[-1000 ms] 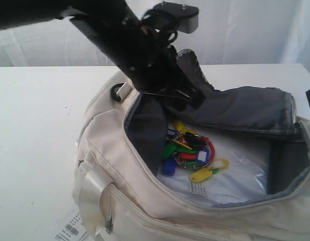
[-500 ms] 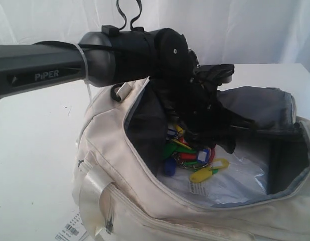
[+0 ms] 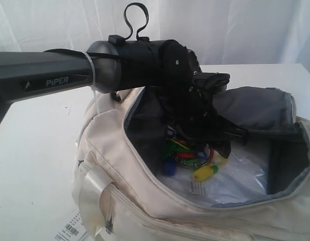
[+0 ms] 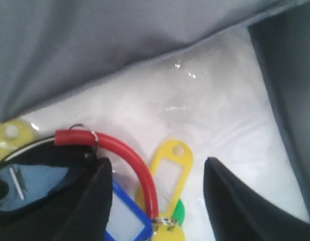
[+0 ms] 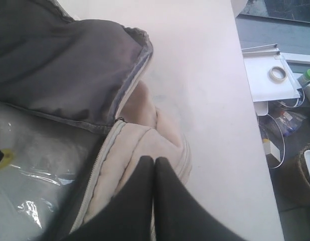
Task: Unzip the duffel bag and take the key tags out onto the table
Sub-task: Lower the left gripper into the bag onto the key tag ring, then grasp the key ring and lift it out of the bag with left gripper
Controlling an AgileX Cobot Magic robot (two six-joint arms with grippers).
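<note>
The cream-white duffel bag (image 3: 125,201) lies unzipped on the white table (image 3: 34,125), its dark grey lining folded back. Inside it lie the key tags (image 3: 187,155), a bunch in yellow, green, blue and red. My left gripper (image 3: 215,145) is down in the opening, right over them. The left wrist view shows the left gripper (image 4: 156,165) open, its fingers either side of a yellow tag (image 4: 170,168) and a red ring (image 4: 130,150). My right gripper (image 5: 154,159) is shut with nothing in it, above the bag's end (image 5: 145,135).
A clear plastic sheet (image 3: 240,175) covers the bag's floor. A white barcode paper tag (image 3: 72,232) lies by the bag's near corner. The black D-ring (image 3: 116,94) sits at the far left of the opening. Beyond the table edge are a tape roll (image 5: 279,74) and clutter.
My left arm has swung in over the bag and lowered its gripper into the opening, down onto the key tags. The bag has not moved, but the nearest yellow tag has shifted a little.
</note>
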